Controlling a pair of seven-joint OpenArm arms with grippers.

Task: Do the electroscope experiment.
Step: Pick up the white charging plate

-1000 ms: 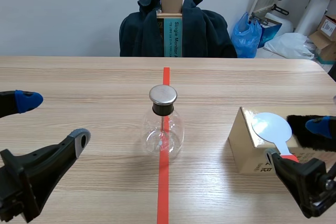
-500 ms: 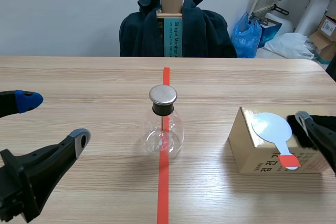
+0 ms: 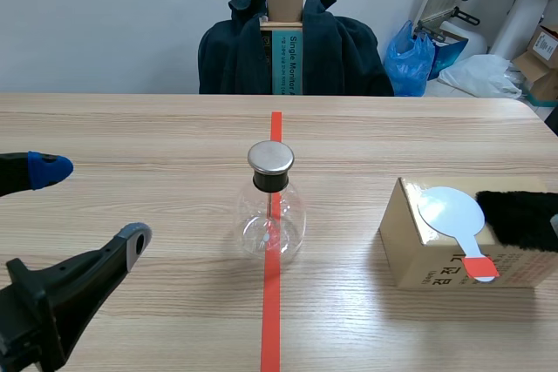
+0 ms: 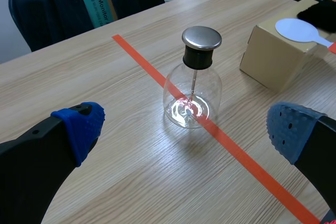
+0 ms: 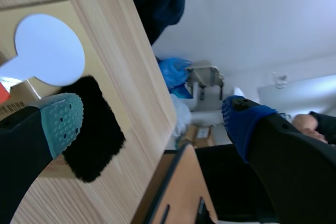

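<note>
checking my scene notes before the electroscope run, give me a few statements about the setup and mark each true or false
1. The glass flask stands on the red tape line. True.
2. The white paddle leans against the flask. False: it lies on top of the cardboard box.
3. The left gripper is open and holds nothing. True.
4. The right gripper is shut on the black cloth. False: it is open, and the cloth lies on the box next to the paddle.
5. The flask has no cap. False: a metal cap sits on its neck.

"Single Monitor", seemingly, on teal box (image 3: 290, 63)
</note>
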